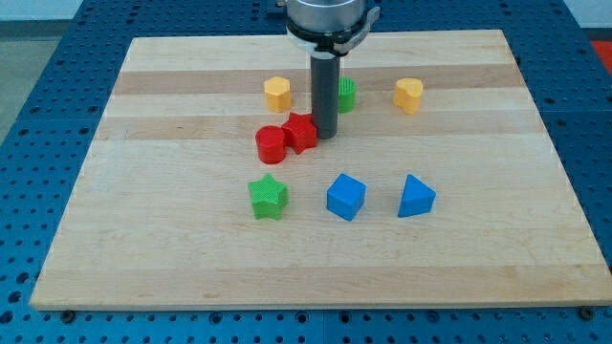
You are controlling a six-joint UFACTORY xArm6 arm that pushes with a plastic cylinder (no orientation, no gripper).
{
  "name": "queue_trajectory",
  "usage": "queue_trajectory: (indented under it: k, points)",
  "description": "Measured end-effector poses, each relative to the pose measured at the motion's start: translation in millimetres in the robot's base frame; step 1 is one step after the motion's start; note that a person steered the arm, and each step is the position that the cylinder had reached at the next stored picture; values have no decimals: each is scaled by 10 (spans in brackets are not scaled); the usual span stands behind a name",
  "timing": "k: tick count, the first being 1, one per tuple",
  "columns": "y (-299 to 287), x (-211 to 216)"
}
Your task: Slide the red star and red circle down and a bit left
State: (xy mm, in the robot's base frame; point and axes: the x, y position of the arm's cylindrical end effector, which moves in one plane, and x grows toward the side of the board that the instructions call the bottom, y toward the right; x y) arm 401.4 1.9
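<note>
The red star (301, 132) and the red circle (271, 144) sit touching each other near the board's middle, the circle to the lower left of the star. My tip (325, 134) stands against the star's right side. The rod partly hides a green block (346, 94) behind it.
A yellow hexagon (277, 93) lies at the upper left of the red pair, a yellow heart (408, 95) at the upper right. A green star (268, 197), a blue cube (345, 196) and a blue triangle (415, 197) lie in a row below. The wooden board (143, 239) has edges all round.
</note>
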Motion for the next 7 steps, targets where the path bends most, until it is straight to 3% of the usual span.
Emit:
queue_trajectory:
  k: [4, 7]
  points:
    - [-559, 381]
    - [-653, 397]
